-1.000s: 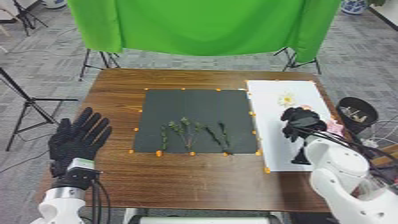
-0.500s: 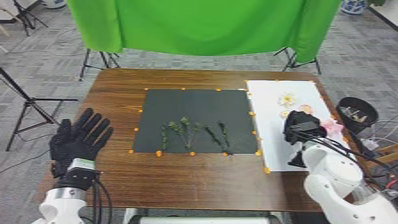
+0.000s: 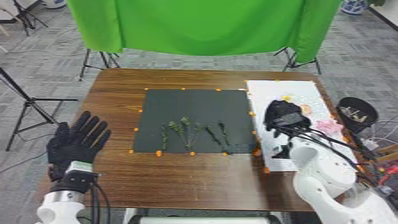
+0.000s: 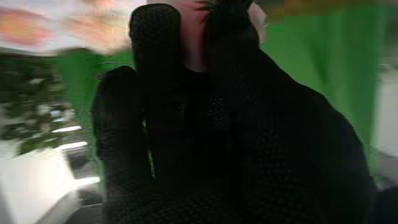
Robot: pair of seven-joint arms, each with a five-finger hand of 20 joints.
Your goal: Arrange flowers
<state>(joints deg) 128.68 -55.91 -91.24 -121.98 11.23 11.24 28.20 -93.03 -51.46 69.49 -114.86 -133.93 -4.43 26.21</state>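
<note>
In the head view the left hand [image 3: 75,145] is at the table's left side, palm up with its fingers straight. The right hand [image 3: 284,114] is over the white sheet [image 3: 268,90] on the right. In the right wrist view the right hand [image 4: 164,115] has its fingers and thumb close together, pinching a pink flower [image 4: 192,37]. Several green stems [image 3: 186,131] lie on the dark mat [image 3: 191,102]. A yellow flower [image 3: 286,98] lies beyond the right hand, partly hidden by it. A pink flower [image 3: 329,127] lies at the sheet's right edge.
A black bin [image 3: 357,111] stands off the table's right edge. Small orange markers [image 3: 159,153] line the mat and sheet. A green cloth [image 3: 200,25] hangs behind the brown table [image 3: 195,190]; tripod legs [image 3: 27,115] stand at the left.
The right hand has moved left over the white sheet, away from the pink flower at its right edge, which shows more fully now. The left hand has stayed almost still.
</note>
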